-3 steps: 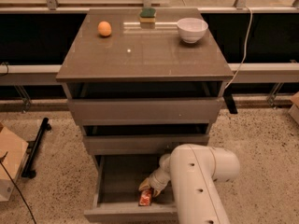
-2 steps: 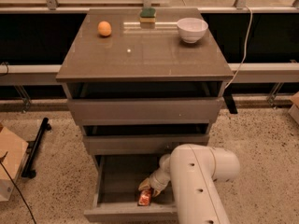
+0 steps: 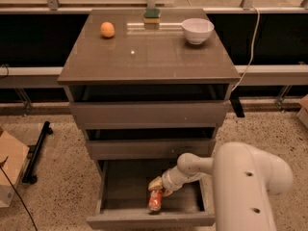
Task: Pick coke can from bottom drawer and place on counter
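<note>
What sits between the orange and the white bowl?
A green-topped sponge, set slightly farther back, in the camera view. The gripper is at the bottom drawer, holding the coke can.

Bulky white arm (image 3: pixel 245 177), yellowish gripper (image 3: pixel 157 187) low centre

The bottom drawer (image 3: pixel 120 189) stands open. Lifted off its floor, the coke can (image 3: pixel 155 200) hangs in the claw. The claw (image 3: pixel 159 185) is closed around the can's top. Above the drawer, the bench (image 3: pixel 149 57) carries an orange (image 3: pixel 107 30), a green sponge (image 3: pixel 152 15) and a white bowl (image 3: pixel 197 30).
</note>
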Controlling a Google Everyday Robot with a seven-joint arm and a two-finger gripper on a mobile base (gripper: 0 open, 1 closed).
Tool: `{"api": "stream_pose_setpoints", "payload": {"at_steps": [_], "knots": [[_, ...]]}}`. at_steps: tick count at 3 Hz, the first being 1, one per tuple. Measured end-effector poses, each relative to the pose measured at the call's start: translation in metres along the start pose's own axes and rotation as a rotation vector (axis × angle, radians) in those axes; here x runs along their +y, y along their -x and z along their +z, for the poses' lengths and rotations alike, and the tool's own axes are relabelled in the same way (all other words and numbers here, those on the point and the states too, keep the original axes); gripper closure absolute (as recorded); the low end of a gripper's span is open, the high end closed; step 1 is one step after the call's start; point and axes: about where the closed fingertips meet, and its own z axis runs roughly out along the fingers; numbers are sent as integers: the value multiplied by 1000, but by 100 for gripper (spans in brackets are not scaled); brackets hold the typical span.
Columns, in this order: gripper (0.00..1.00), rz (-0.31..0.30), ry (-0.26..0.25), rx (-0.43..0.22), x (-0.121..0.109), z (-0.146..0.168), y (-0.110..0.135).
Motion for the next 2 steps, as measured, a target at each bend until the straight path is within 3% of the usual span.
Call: {"api": "stream_pose_setpoints", "payload": {"at_steps": [2], "knots": [[100, -226, 198, -65, 39, -131, -33]]}}
